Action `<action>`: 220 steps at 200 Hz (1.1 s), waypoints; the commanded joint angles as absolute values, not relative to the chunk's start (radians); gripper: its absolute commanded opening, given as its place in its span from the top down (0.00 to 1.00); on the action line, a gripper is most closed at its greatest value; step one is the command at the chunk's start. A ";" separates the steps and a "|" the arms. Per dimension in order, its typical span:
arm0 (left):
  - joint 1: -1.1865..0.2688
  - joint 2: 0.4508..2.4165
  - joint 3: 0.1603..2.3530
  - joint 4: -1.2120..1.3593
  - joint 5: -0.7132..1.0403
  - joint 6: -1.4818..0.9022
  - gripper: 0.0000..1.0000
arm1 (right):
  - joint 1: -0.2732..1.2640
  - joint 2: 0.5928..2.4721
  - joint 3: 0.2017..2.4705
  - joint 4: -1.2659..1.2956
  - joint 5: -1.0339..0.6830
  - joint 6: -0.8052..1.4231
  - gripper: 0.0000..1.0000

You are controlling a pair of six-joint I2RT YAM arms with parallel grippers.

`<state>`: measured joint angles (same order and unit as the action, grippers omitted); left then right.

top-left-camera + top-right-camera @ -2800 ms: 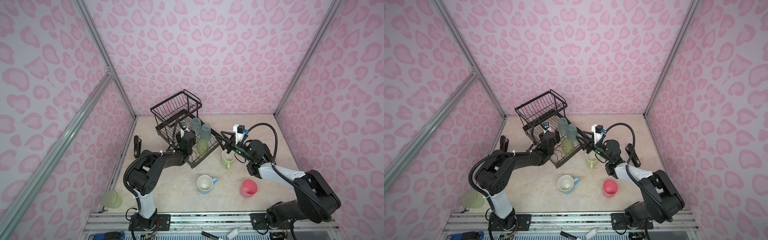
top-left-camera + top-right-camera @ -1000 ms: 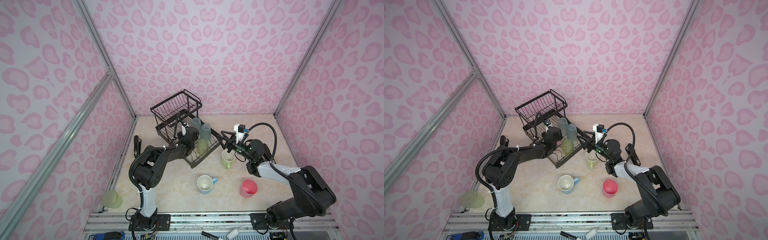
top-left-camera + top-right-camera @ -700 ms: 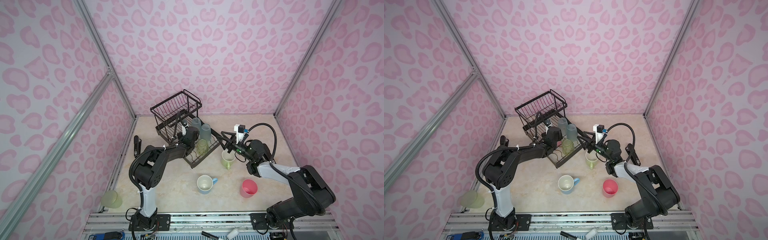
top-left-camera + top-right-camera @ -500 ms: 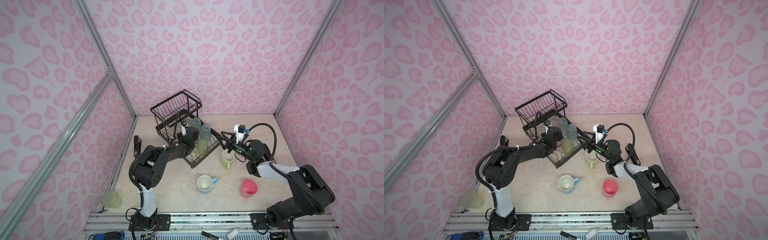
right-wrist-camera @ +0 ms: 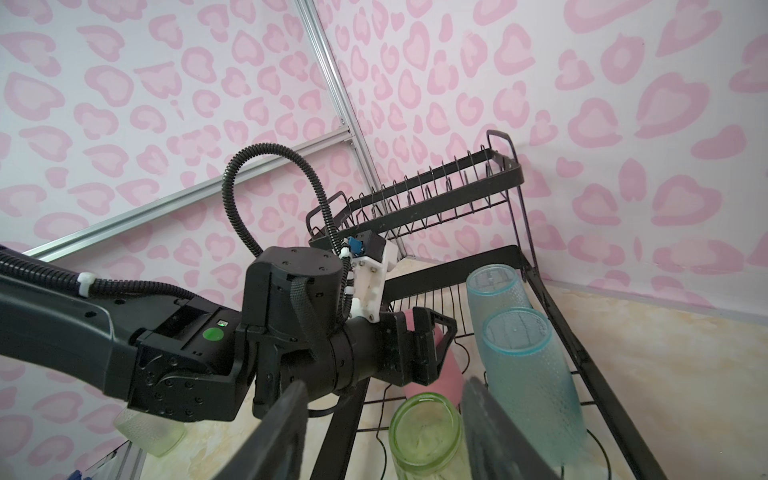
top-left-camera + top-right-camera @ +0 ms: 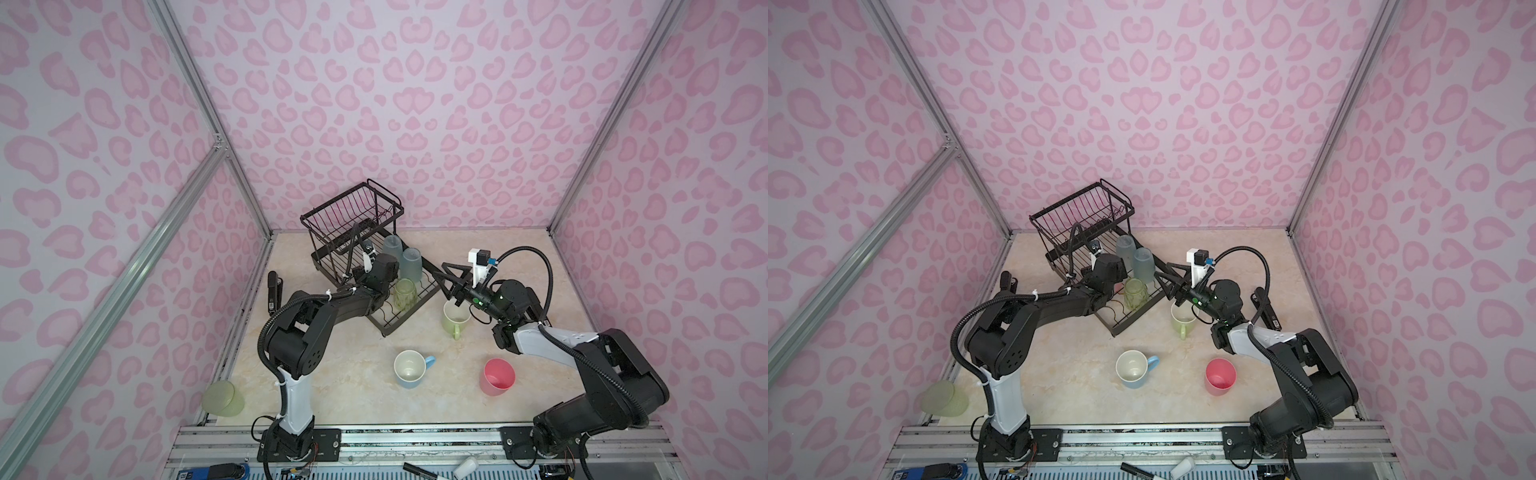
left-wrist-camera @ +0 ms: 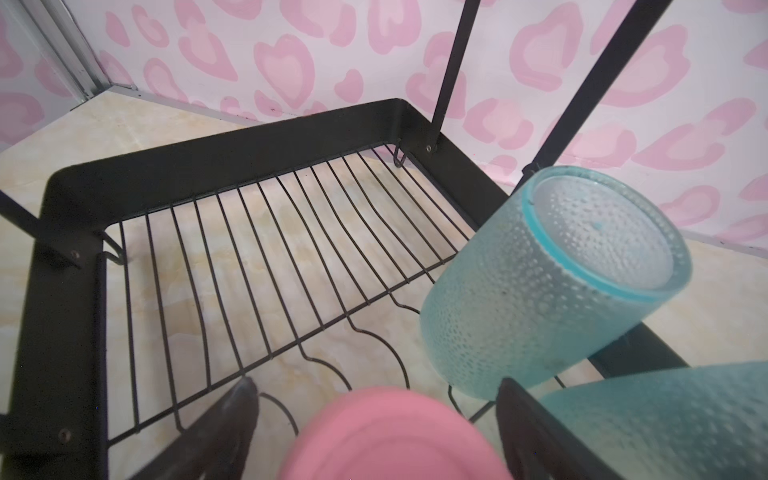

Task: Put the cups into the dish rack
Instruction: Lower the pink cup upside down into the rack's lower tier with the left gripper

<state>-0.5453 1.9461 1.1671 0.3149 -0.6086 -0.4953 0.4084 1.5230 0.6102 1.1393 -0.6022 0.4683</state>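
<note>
Beige marbled tabletop (image 6: 345, 374) enclosed by pink heart-print walls. Black wire dish rack (image 6: 411, 311) set at 11 o'clock. Two frosted dimpled tumblers (image 6: 392, 249) and ribbed green tumbler (image 6: 404, 293) stood in lower tray. Left arm stretched low into tray. Left gripper (image 7: 376, 390) spread wide around smooth pink cup (image 7: 390, 436). Right gripper (image 5: 384, 384) held apart, empty, near lime mug (image 6: 455, 322) at rack's 4 o'clock.
</note>
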 commanded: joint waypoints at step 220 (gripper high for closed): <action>-0.582 1.825 1.181 0.320 -0.616 -0.393 0.00 | 0.413 1.491 0.623 1.080 -0.540 0.445 0.30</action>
<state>-0.5747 1.8488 1.1709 0.3084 -0.6025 -0.4175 0.4107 1.4956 0.6174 1.0676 -0.5491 0.4511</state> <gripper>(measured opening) 0.998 0.700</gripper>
